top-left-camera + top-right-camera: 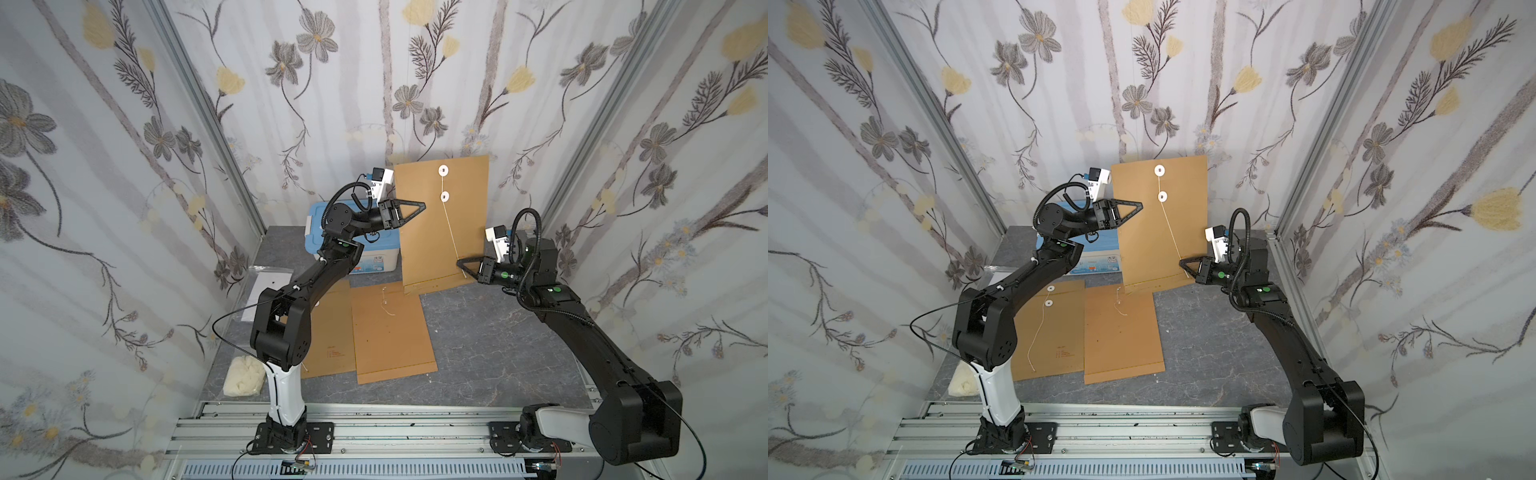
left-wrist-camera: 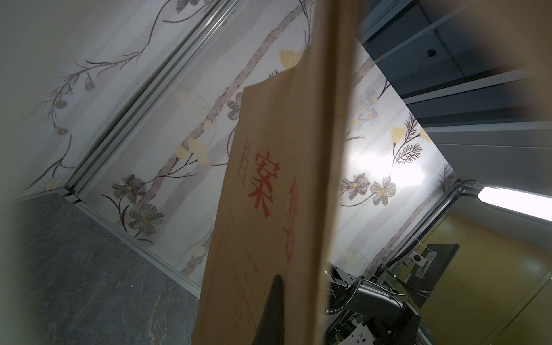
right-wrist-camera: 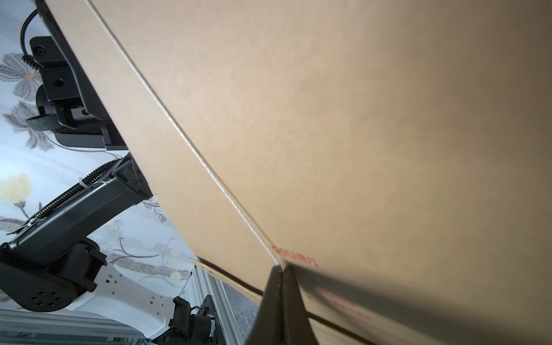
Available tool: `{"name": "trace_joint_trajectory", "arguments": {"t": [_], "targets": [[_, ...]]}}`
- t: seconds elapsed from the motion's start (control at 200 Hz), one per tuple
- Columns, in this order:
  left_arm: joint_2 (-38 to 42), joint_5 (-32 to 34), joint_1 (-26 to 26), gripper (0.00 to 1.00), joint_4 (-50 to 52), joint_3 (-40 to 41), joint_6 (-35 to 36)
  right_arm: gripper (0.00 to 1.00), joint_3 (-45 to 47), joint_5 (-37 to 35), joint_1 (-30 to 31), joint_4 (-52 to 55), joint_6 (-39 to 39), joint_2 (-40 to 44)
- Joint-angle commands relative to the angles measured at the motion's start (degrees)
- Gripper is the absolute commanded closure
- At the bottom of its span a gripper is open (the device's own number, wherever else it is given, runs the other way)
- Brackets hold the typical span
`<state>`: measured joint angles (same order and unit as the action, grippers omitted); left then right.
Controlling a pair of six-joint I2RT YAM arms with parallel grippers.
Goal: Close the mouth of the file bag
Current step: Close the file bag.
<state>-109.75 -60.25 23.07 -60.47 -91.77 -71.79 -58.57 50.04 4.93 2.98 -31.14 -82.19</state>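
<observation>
Left pincer clamped the side edge of the file bag, held upright near the bench back; right pincer pinched its string. Light, bendy card, it would likely handle best by its edges.

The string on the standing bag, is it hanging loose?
No, the string runs straight from the lower white disc to the right tool, which pinches it.
</observation>
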Motion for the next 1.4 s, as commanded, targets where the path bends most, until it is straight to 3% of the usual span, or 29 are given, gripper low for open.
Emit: {"name": "trace_joint_trajectory", "arguments": {"t": [0.0,0.325,0.684,0.934,1.144,1.399], "targets": [[1.22,-1.57,-0.22,1.0,-2.07,0.45,0.21,1.0,-1.07,1.53,-3.45,3.32,1.21,0.1],[4.0,-4.2,-0.22,1.0,2.65,6.08,4.96,1.0,-9.29,-3.83,-12.19,15.33,3.56,1.64],[10.29,-3.93,2.39,1.0,32.81,9.98,29.01,1.0,-21.22,-8.26,-15.09,24.21,5.14,-1.94],[10.55,-4.32,3.78,1.0,33.25,11.5,29.35,1.0,-26.96,-9.38,-15.04,26.44,6.23,-5.07],[8.44,-4.38,6.2,1.0,45.7,6.22,36.79,1.0,-29.13,-9.34,-13.25,25.61,5.92,-5.46],[5.96,-6.58,7.59,1.0,48.07,3.85,37.48,1.0,-28.99,-12.13,-11.62,23.62,4.95,-5.29]]}}
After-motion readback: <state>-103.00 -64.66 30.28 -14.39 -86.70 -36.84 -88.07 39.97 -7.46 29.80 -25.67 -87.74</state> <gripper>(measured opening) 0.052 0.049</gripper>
